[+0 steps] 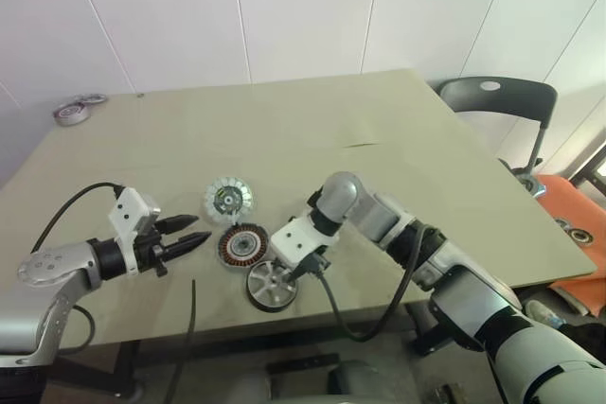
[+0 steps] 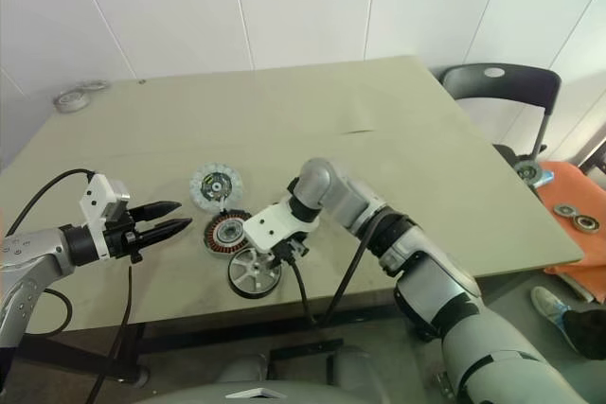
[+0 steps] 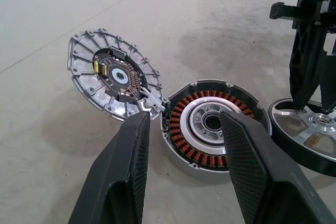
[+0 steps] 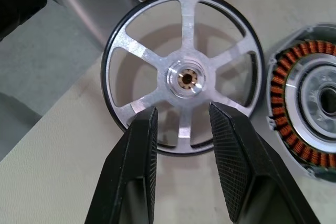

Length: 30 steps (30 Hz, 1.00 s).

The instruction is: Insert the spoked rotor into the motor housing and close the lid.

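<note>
It looked like a workshop or test room for motor assembly: a plain beige table (image 1: pixel 379 111) stood against bare white panelled walls (image 1: pixel 284 7), with motor parts laid out near its front edge and spare metal rings (image 1: pixel 78 109) at its far left corner. A black chair (image 1: pixel 497 101) stood by the table's right edge, beside an orange surface (image 2: pixel 578 205) carrying more bearing-like rings.

On the pale wooden bench (image 1: pixel 398 139), near its front edge: silver six-spoked rotor disc (image 1: pixel 270 287) foremost, just inside the edge; copper-wound round motor housing (image 1: pixel 243 244) just behind; grey toothed lid disc (image 1: pixel 228 199) behind that, touching.
</note>
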{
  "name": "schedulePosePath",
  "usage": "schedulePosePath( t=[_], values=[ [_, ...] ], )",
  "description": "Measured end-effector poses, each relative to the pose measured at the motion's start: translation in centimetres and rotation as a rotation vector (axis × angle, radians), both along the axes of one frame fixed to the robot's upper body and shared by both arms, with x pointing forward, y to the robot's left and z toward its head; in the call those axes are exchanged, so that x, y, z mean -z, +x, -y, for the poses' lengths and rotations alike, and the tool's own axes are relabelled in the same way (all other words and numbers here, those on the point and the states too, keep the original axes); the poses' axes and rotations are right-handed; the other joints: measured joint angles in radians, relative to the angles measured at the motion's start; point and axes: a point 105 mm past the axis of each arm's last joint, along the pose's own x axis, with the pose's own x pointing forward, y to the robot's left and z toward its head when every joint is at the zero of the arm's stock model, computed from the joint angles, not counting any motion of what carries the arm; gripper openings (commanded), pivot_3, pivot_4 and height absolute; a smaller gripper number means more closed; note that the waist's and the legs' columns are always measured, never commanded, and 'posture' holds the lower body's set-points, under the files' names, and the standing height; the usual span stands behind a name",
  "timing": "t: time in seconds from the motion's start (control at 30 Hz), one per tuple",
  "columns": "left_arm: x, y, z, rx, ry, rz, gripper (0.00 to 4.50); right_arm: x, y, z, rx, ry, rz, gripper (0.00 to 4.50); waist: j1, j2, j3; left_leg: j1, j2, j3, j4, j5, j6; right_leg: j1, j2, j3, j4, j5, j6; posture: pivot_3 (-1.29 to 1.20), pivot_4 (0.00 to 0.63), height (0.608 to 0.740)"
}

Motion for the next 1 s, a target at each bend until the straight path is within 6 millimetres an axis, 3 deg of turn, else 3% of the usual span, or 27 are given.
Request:
schedulePosePath(
  t=[0.17,0.33,0.77,1.0],
  values=[
    [0.1,0.0,-0.1,-0.006,0.001,-0.003,2.26,0.5,-0.1,-0.1,0.0,-0.015,-0.011,1.63,0.0,0.0,0.0,0.0,0.0,0.0,0.0,0.0,0.0,0.0,0.0,0.0,0.0,0.0,0.0,0.0,0.0,0.74],
    [0.2,-0.2,-0.4,-0.024,0.003,-0.007,2.26,0.7,-0.2,-0.5,-0.006,-0.01,-0.023,0.01,0.0,0.0,0.0,0.0,0.0,0.0,0.0,0.0,0.0,0.0,0.0,0.0,0.0,0.0,0.0,0.0,0.0,0.74],
    [0.0,-0.1,-0.8,-0.044,0.006,0.008,2.26,0.5,0.5,-0.8,-0.019,-0.026,0.017,0.01,-0.001,0.0,0.0,0.0,0.0,0.0,0.0,0.0,0.0,0.0,0.0,0.0,0.001,0.0,0.0,0.0,0.0,0.74],
    [-0.5,0.3,-0.7,-0.039,0.006,0.03,2.26,-1.7,2.0,-0.9,-0.036,-0.057,0.099,0.01,-0.001,0.0,0.0,0.001,0.0,0.0,0.0,0.0,0.0,0.0,0.0,0.0,0.001,0.0,0.0,0.0,0.0,0.74]
  ],
)
